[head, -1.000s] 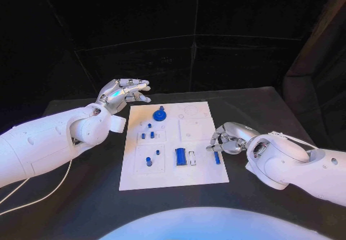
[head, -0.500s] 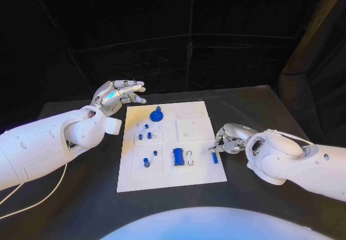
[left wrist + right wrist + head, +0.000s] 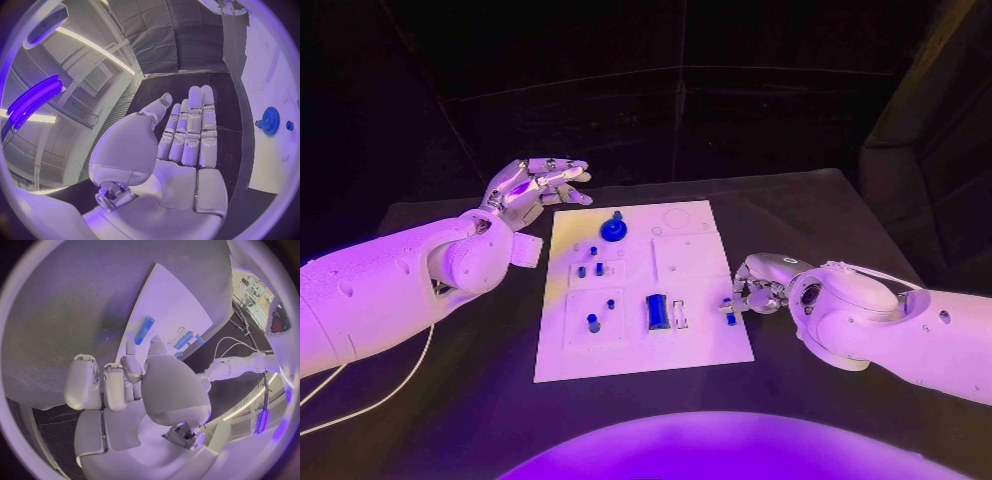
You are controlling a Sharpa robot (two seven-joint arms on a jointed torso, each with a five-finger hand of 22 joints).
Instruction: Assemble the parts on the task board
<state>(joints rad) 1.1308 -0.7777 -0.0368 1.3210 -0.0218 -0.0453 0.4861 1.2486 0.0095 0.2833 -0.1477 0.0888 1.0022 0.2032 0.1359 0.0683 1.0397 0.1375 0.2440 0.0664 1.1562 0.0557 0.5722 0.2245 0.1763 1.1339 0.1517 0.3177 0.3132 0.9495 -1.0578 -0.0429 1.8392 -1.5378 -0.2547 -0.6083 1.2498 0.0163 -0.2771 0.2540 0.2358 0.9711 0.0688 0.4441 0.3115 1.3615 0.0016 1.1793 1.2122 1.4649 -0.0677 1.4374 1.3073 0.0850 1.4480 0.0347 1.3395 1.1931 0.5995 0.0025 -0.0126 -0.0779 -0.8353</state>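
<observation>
The white rectangular task board (image 3: pixel 689 340) is lying flat in the middle of the black desk (image 3: pixel 819 215), between my two arms. The small blue parts are sitting on it: a round blue gear-like piece (image 3: pixel 615 230) near the far end, several short blue pegs (image 3: pixel 593 268) standing in the middle section, a larger dark blue block (image 3: pixel 655 310) toward the near end, and a slim blue bar (image 3: pixel 730 312) lying at the board's right edge.

My left robot hand (image 3: pixel 531 188) is hovering off the far left corner of the board, holding nothing; the left wrist view is showing its fingers (image 3: pixel 195 125) stretched out side by side with the thumb apart, and the gear-like piece (image 3: pixel 270 121) well beyond them.

My right robot hand (image 3: pixel 754 287) is resting at the board's right edge, its fingers curling down just beside the slim blue bar. In the right wrist view the bar (image 3: pixel 144 330) is lying free on the board just beyond my fingertips (image 3: pixel 131 347); I cannot tell whether they are touching it.
</observation>
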